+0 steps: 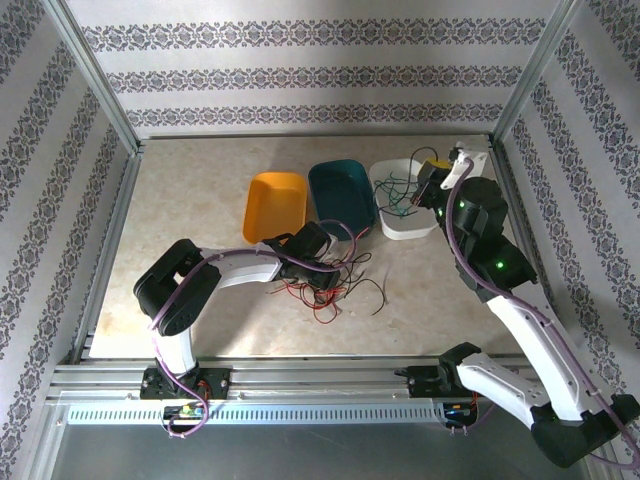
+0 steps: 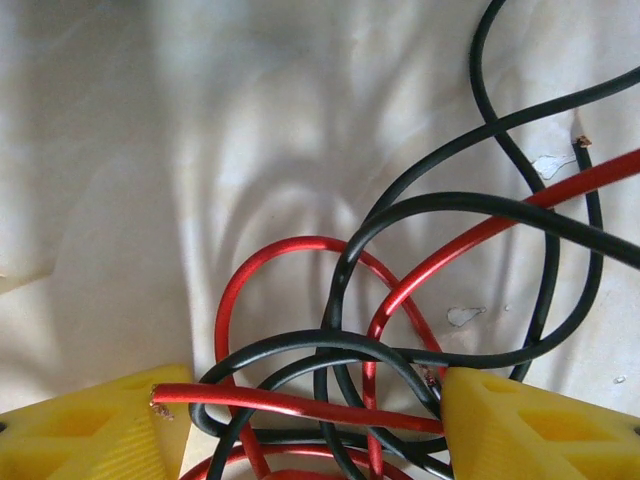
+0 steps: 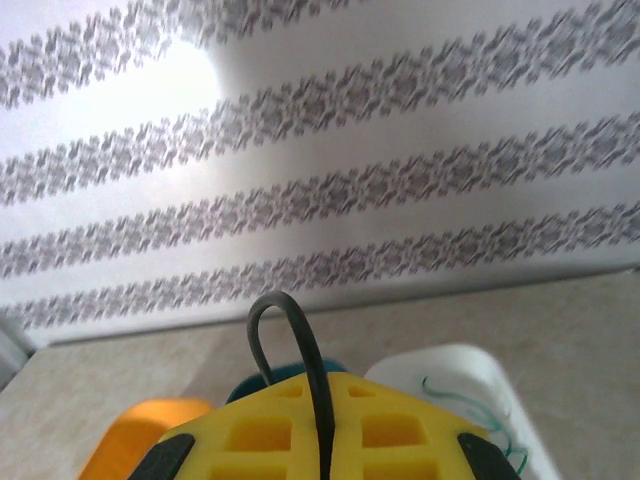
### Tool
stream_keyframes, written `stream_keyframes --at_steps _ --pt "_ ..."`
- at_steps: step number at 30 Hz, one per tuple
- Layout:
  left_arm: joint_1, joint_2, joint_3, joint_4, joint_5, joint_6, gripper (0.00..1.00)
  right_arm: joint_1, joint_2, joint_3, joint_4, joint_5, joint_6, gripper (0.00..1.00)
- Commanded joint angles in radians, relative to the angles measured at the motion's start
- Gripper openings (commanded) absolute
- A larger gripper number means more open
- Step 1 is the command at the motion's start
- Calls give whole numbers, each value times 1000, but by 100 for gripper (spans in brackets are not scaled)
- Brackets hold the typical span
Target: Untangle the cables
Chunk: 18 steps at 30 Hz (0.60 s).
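**Location.** The main tangle of cables (image 1: 325,298), red and black, lies on the table (image 1: 180,200) near its centre, at 6 o'clock from the teal bin (image 1: 342,195).

**Left gripper** (image 1: 318,268). It sits low over the tangle. The left wrist view shows its jaws apart with a yellow finger on either side. A red cable (image 2: 300,404) and several black loops cross between them, and nothing is clamped.

**Right gripper** (image 1: 437,178). It hangs above the white bin (image 1: 410,235), at 2 o'clock from the tangle. Its jaws are pressed together on a black cable (image 3: 303,340), which arches out toward 12 o'clock. Green cables (image 1: 400,195) lie in that bin.

**Handling, as judged.** The wires look light, limp yet springy, and smooth-jacketed — likely to slip in a grip and drag their neighbours along. The best hold is a single strand near a free end, clear of crossings — for instance the bare-tipped red end by the 9 o'clock finger.
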Motion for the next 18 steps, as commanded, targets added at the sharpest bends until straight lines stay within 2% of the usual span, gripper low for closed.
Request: stream_keyframes --at_steps 1,5,7,10,13,16,18 --pt "-17 -4 -21 -19 8 13 65 11 -30 40 82 135 -62 6" --pt "-19 7 -11 -19 39 27 65 9 -78 15 88 207 -83 5" --pt "-19 4 -12 -5 50 34 65 7 -90 13 79 200 -89 5" --pt "-21 -13 -17 22 84 49 67 5 -87 22 56 140 -84 5" --pt "-21 -52 -27 63 88 55 75 -5 -40 56 0 31 -58 6" --pt "-19 -139 -75 175 -34 17 82 -14 30 74 -38 -83 -6 6" --pt "-19 -232 -140 288 -226 -51 83 -14 87 79 -45 -151 22 6"
